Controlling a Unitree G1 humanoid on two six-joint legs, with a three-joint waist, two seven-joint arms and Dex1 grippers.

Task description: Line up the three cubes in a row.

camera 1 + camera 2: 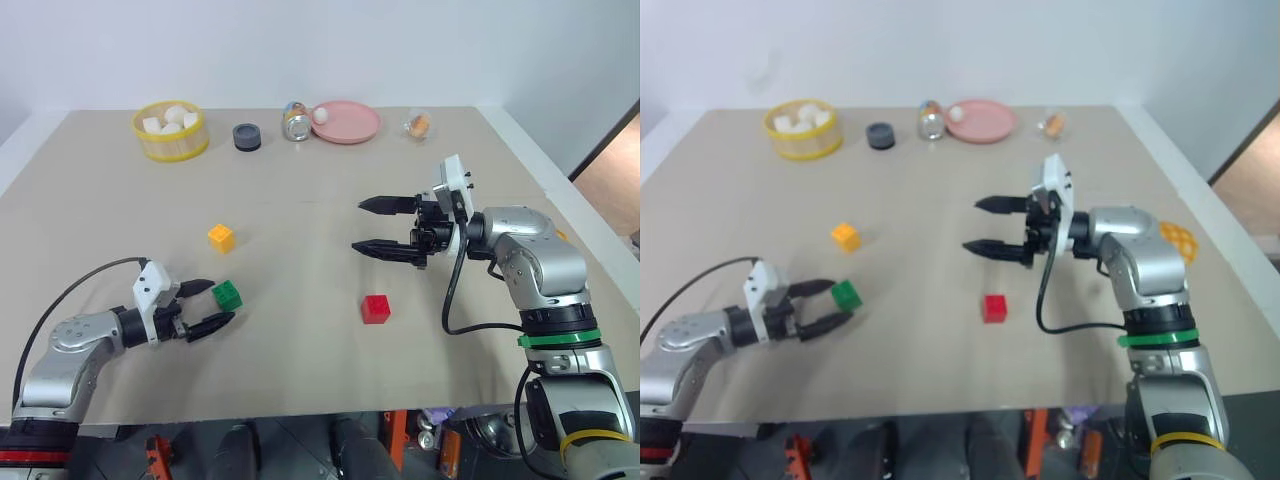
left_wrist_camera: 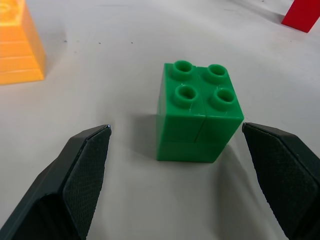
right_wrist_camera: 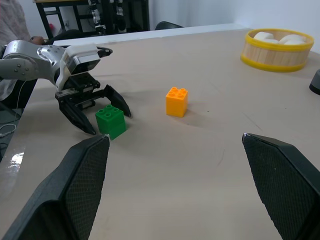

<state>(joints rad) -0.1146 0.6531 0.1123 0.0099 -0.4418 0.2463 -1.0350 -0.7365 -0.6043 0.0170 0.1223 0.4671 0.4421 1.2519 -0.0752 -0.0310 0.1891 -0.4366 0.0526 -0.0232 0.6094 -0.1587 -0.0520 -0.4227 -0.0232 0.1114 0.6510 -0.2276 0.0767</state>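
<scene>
My left claw (image 1: 213, 306) lies low over the table (image 1: 300, 180), and its two black fingers are spread wide with the green cube (image 1: 227, 294) between the tips. From my head camera I cannot tell if the fingers touch the cube. My left wrist camera answers this: there is bare table on both sides of the green cube (image 2: 198, 113), so the pads (image 2: 82, 172) are apart from it. This close view also shows that the cube stands upright with four round studs on top.

I take the green cube as my landmark. The yellow-orange cube (image 1: 221, 237) stands near it, a little farther from me. The red cube (image 1: 376, 308) stands to the right of it, well apart, at about the same depth. So the three cubes make a bent shape, not a row.

My right claw (image 1: 372, 225) is raised over the table, farther than the red cube, and it points to my left. Its fingers are spread wide and hold nothing. Its wrist camera looks across the table and shows my left claw (image 3: 102, 120) around the green cube from the other side.

Far behind the green cube, along the back edge, stand a yellow basket (image 1: 170, 143) with white lumps, a dark round thing (image 1: 247, 137), a can (image 1: 296, 122) and a pink plate (image 1: 350, 125).
</scene>
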